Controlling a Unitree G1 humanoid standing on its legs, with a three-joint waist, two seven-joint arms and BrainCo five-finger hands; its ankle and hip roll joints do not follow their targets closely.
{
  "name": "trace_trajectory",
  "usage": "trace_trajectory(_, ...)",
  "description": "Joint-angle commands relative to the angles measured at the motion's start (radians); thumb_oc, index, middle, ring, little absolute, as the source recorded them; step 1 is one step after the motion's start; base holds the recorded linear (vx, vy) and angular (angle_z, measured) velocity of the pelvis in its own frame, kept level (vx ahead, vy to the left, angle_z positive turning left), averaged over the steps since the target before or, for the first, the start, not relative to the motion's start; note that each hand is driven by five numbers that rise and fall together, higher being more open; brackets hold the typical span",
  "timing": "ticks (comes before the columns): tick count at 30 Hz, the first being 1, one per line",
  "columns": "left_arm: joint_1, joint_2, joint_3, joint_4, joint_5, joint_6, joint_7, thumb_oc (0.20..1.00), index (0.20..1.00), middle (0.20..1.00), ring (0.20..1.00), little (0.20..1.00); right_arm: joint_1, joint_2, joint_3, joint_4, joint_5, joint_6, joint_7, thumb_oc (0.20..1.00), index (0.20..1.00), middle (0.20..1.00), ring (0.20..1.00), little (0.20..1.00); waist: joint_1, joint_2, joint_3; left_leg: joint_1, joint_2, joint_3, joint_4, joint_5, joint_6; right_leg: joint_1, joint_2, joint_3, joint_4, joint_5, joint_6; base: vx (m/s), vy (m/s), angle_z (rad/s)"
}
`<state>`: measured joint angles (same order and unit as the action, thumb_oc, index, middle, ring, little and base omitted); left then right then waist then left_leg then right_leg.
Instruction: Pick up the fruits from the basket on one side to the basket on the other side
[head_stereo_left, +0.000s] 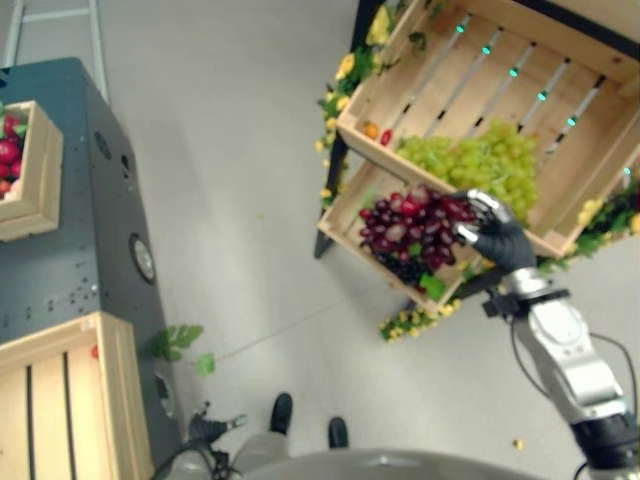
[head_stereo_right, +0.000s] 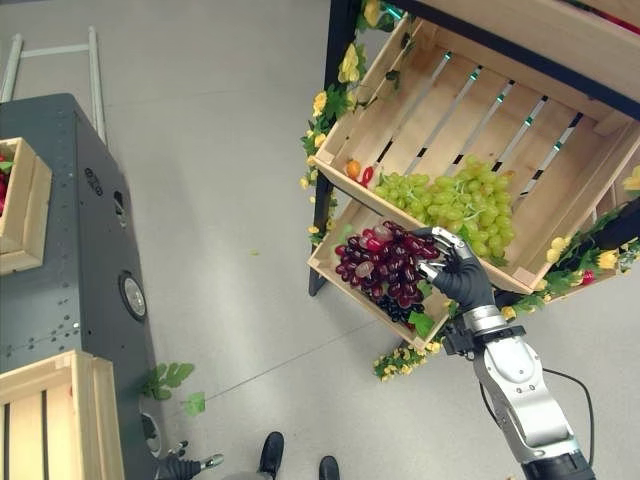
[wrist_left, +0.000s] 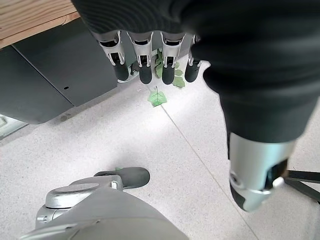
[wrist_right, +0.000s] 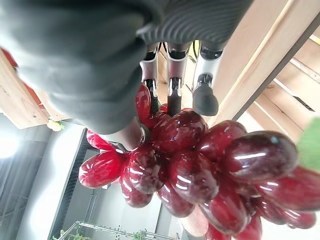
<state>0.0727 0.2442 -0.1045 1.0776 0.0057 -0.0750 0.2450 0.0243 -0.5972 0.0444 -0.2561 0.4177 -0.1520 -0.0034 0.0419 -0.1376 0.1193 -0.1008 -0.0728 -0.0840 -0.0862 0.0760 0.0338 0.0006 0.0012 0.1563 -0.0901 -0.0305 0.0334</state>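
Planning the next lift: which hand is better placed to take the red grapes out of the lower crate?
The right hand: it is on the red grapes, fingers around the bunch. The left hand hangs open over the floor.

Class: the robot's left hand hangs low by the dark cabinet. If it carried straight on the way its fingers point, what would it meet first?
Probably the green leaf sprig on the floor just past the left hand's fingertips; depth is unclear.

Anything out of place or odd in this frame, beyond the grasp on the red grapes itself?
Green leaves lie loose on the floor beside the dark cabinet, away from the leaf and flower trim on the fruit stand. Otherwise nothing stands out: the right robot hand is curled on the red grapes, and the green grapes sit in the upper crate.
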Motion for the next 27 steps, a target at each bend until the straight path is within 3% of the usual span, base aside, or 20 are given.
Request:
trace_trajectory(1, 0.001, -0.018, -0.029, 0.063, -0.003, 0.0, -0.008, 1.0, 1.0, 1.0, 1.0, 1.0, -0.04, -0.016, -0.105, -0.125, 0.057, -0.069, -0.008, 0.2, 0.2, 0.2, 0.2, 0.2, 0.006, 0.024, -0.073, -0.015, 0.005, -0.046, 0.021, -0.076, -0.012, -0.052, 0.018, -0.008, 0.024, 0.0, 0.072, 0.0, 0.0, 0.0)
trace_trajectory(10, 0.006, -0.023, -0.038, 0.057, 0.003, 0.008, -0.021, 1.0, 1.0, 1.0, 1.0, 1.0, -0.037, -0.048, -0.162, -0.167, 0.07, -0.075, -0.009, 0.2, 0.2, 0.2, 0.2, 0.2, -0.004, 0.021, -0.087, 0.001, 0.004, -0.052, 0.018, -0.084, -0.014, -0.038, 0.019, -0.019, 0.016, -0.002, 0.069, 0.0, 0.0, 0.0)
trace_trajectory(27, 0.009, -0.024, -0.062, 0.081, -0.029, 0.024, -0.048, 1.0, 1.0, 1.0, 1.0, 1.0, -0.144, -0.239, -0.259, -0.076, 0.187, -0.076, -0.041, 0.2, 0.2, 0.2, 0.2, 0.2, 0.001, 0.006, -0.119, 0.015, 0.003, -0.067, 0.014, -0.089, -0.021, -0.022, 0.017, -0.044, 0.007, -0.009, 0.066, 0.0, 0.0, 0.0)
